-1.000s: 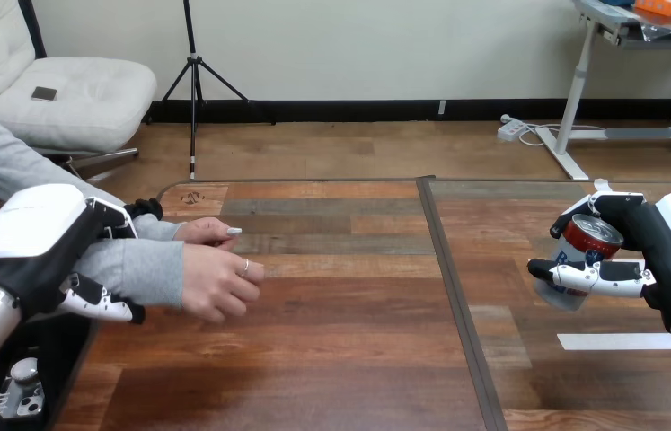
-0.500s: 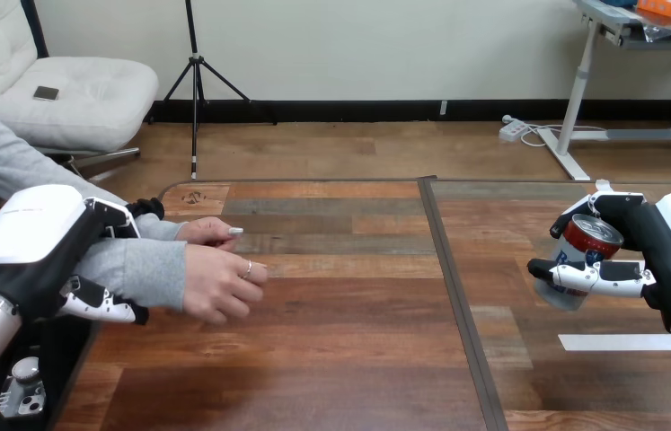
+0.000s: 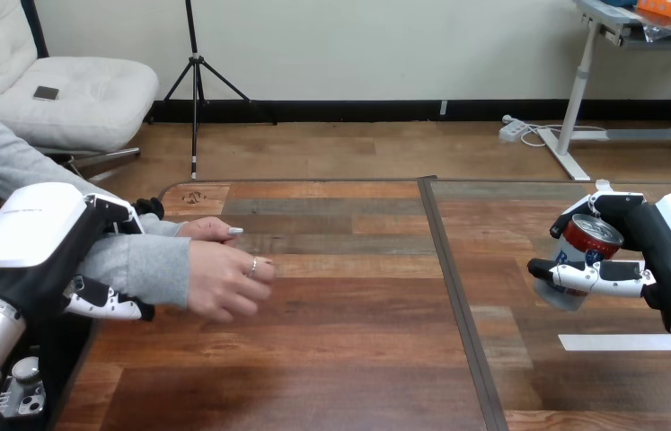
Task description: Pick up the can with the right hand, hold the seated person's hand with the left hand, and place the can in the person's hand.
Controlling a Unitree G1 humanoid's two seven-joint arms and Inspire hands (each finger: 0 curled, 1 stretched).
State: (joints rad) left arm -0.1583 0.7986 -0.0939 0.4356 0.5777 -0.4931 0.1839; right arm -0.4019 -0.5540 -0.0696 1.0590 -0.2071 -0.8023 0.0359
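Since a second ago: the person's hand (image 3: 224, 280) had slid a little further toward the worktop (image 3: 349, 359) centre, and the left hand (image 3: 39, 238) had travelled with it by the same small amount. The right hand (image 3: 664, 251) and the can (image 3: 581, 250) had not shifted at all.

Reading: the hold on the person looked established and was drifting toward the worktop centre. The hand-over had not begun, and the can sat well apart from the person's hand, at the far right of the worktop.

Left hand: white back turned up, coming in from the lower left. The fingers (image 3: 120, 208) lay over the person's forearm (image 3: 138, 265) and the thumb (image 3: 111, 307) curled under the grey sleeve, so the forearm was clasped just behind the wrist. The person's hand was palm down with loosely bent fingers, not opened to receive. The person's other hand (image 3: 210, 231) lay just beyond it.

Right hand: held level off the worktop, thumb across the can's near side and the fingers behind. The can was tilted, top rim facing up and toward the camera.
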